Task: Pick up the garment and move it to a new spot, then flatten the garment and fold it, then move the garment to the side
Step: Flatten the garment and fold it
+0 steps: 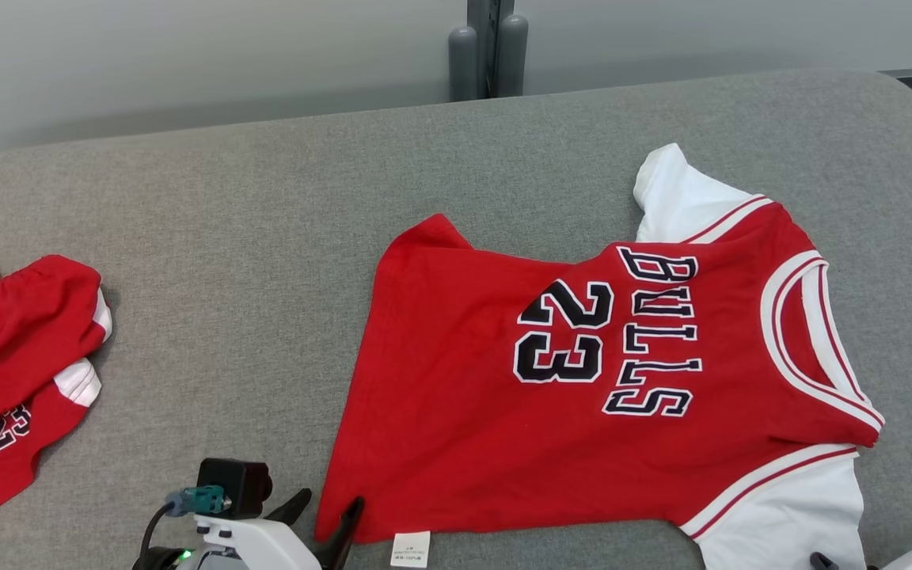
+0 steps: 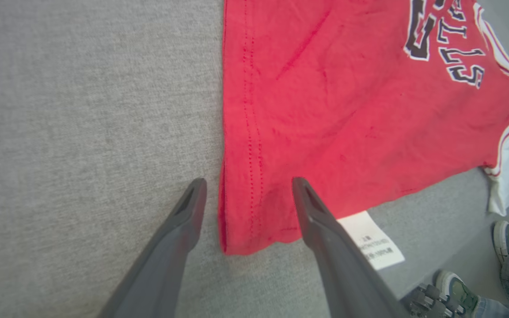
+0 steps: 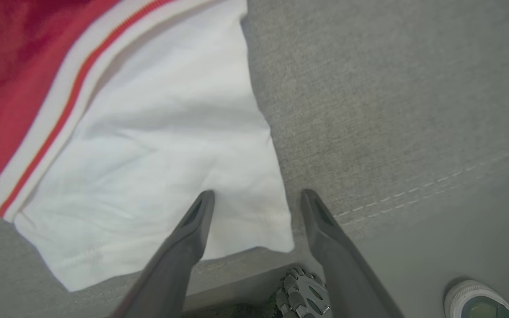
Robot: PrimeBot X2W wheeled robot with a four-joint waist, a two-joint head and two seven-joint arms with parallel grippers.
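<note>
A red jersey point(image 1: 583, 380) with "BULLS 23" lettering and white sleeves lies spread flat on the grey cushion point(image 1: 266, 198), its hem to the left and its collar to the right. My left gripper point(image 1: 328, 513) is open at the near hem corner point(image 2: 254, 221), one finger on either side of that corner. My right gripper point(image 3: 254, 198) is open over the outer corner of the near white sleeve point(image 3: 157, 150). In the head view a dark fingertip point(image 1: 820, 560) of the right gripper shows at the bottom edge by that sleeve point(image 1: 788, 514).
A second red garment point(image 1: 13, 364) lies bunched at the cushion's left edge. A white care label point(image 1: 410, 549) sticks out under the jersey's near side edge. A person's shoes point(image 2: 508, 240) stand on the floor beside the cushion's near edge. A post point(image 1: 488, 47) rises behind the cushion.
</note>
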